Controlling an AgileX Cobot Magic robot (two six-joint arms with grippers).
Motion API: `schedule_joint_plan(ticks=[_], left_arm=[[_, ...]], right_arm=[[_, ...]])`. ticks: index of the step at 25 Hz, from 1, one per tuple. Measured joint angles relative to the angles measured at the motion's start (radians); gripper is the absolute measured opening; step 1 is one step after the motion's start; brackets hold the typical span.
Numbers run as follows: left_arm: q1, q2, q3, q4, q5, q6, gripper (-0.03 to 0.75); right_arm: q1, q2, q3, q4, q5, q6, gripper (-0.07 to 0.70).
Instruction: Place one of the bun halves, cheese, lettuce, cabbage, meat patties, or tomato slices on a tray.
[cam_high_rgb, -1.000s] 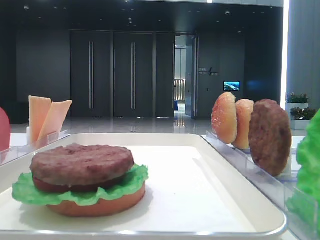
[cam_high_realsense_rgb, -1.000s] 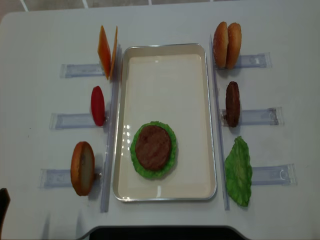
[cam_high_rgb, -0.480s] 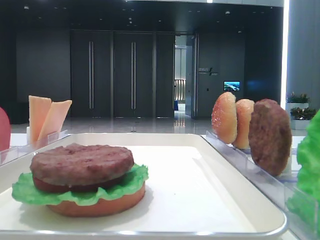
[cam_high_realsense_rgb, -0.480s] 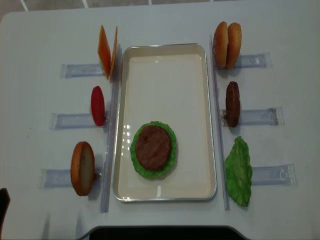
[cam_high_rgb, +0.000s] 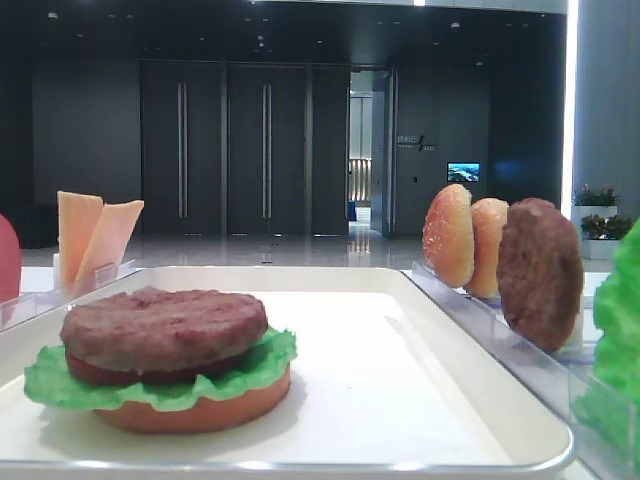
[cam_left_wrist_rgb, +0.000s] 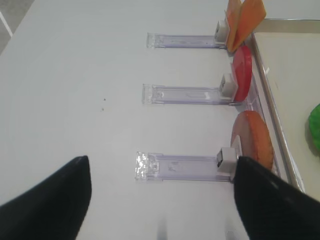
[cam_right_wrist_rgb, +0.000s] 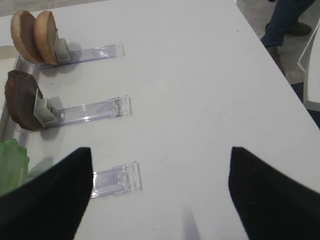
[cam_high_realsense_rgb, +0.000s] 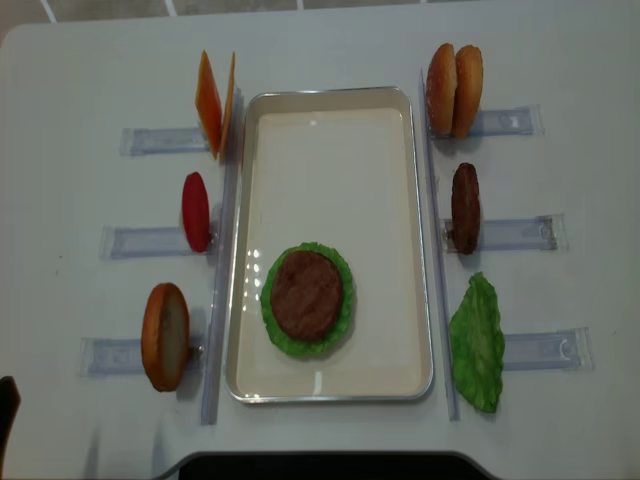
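Both the left gripper (cam_left_wrist_rgb: 160, 200) and the right gripper (cam_right_wrist_rgb: 157, 192) hover with fingers spread, holding nothing; the stacked patty (cam_high_realsense_rgb: 306, 294) sits near the tray's (cam_high_realsense_rgb: 330, 130) front edge.

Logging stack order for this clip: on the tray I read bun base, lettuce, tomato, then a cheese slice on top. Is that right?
Not quite. The top layer on the tray is a meat patty, not cheese, as the low exterior view shows; the cheese slices stand in their holder left of the tray. The bun base, lettuce and the red layer under the patty fit your order.
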Motion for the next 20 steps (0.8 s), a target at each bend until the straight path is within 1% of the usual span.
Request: schedule_joint_plan(ticks=[20], left_arm=[[0.0,0.0,0.0,0.0,0.0,0.0,0.692]], right_arm=[[0.0,0.0,0.0,0.0,0.001,-0.001,0.533]])
